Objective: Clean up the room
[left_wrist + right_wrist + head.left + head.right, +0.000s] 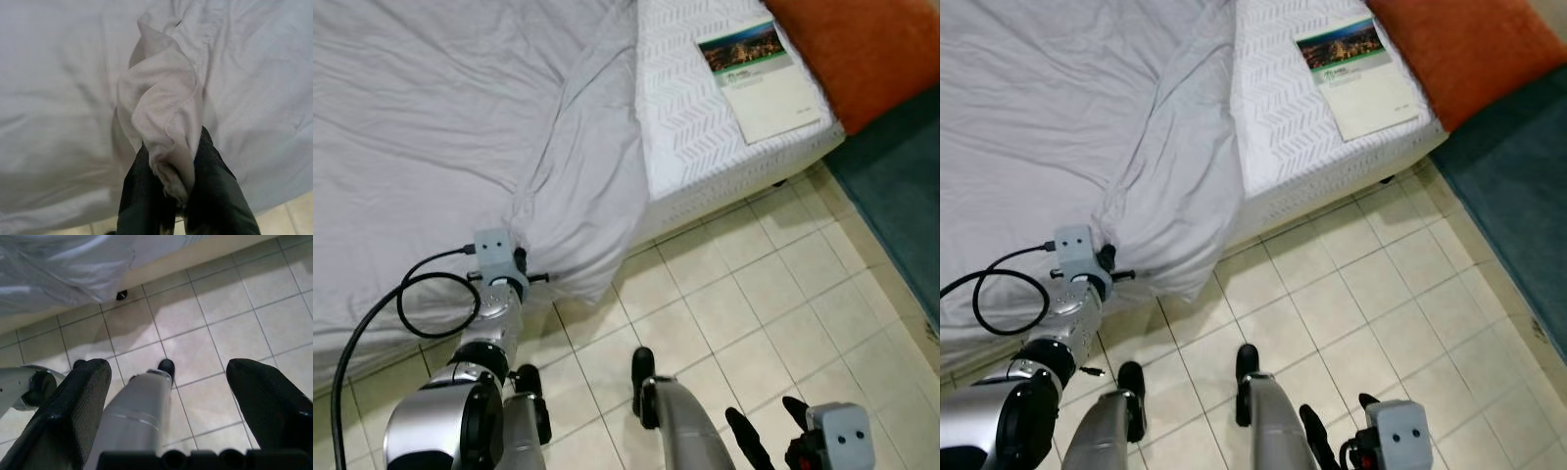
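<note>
A pale grey bedsheet (440, 127) covers the bed and hangs over its near edge toward the tiled floor. My left gripper (178, 188) is shut on a bunched corner of the bedsheet (164, 127), the fabric pinched between its two black fingers (215, 196). In the eye views the left wrist (499, 257) sits at the sheet's drooping fold (582, 245) by the bed edge. My right gripper (168, 391) hangs high over the floor with its fingers wide apart and nothing between them; it shows at the bottom right (769, 436).
A book (759, 80) lies on the bare white mattress (685, 137) at the back right, beside an orange pillow (867, 49). A dark teal wall rises from the floor at the right. My legs and feet (644, 372) stand on beige tiles (754, 294).
</note>
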Motion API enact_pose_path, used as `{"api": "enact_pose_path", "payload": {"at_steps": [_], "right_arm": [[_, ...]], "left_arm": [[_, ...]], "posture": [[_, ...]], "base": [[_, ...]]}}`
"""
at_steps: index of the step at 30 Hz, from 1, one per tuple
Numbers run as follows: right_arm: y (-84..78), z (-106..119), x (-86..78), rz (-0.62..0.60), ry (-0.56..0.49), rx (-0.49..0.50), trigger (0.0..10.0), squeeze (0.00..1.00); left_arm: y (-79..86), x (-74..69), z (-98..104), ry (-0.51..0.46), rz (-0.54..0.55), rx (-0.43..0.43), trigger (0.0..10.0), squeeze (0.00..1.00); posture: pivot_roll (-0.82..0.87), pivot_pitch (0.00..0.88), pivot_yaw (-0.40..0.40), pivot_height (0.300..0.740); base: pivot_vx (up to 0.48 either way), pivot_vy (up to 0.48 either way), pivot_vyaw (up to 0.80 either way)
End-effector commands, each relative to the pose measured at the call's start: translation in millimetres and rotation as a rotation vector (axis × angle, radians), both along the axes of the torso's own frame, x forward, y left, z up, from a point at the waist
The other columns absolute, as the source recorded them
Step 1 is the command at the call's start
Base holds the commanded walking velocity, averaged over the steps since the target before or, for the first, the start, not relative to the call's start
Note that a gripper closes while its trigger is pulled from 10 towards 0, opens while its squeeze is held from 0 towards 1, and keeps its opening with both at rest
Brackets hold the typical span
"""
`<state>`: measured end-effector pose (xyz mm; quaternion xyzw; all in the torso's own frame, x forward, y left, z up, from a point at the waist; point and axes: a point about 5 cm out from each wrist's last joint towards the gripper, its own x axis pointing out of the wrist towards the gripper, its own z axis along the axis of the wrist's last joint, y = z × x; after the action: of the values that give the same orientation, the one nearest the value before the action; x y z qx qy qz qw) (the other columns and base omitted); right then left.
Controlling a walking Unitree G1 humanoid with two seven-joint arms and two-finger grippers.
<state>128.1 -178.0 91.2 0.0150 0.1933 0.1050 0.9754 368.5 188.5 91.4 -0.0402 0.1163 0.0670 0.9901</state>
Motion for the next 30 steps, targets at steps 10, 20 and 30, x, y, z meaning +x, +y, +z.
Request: {"api": "enact_pose_path", "payload": {"at_steps": [10,20,30], "right_arm": [[-5.8,-15.7,47.2,-0.069,-0.08,-0.008,10.0,0.0],[-3.0,-18.7,67.7,-0.105,-0.144,0.002,10.0,0.0],[0.3,-21.9,68.8,-0.094,-0.157,-0.005,10.0,0.0]], "left_arm": [[-2.6,0.4,0.6,0.005,-0.082,0.099,10.0,0.0],[-33.4,7.4,8.6,-0.023,-0.175,0.12,10.0,0.0],[-82.0,5.7,6.4,-0.012,-0.293,0.081,10.0,0.0]], "posture": [[-0.22,0.302,0.035,0.74],[-0.23,0.24,0.085,0.74],[-0.23,0.225,0.09,0.74]], "base": [[0.0,-0.236,0.0],[0.0,-0.472,0.0],[0.0,-0.472,0.0]]}}
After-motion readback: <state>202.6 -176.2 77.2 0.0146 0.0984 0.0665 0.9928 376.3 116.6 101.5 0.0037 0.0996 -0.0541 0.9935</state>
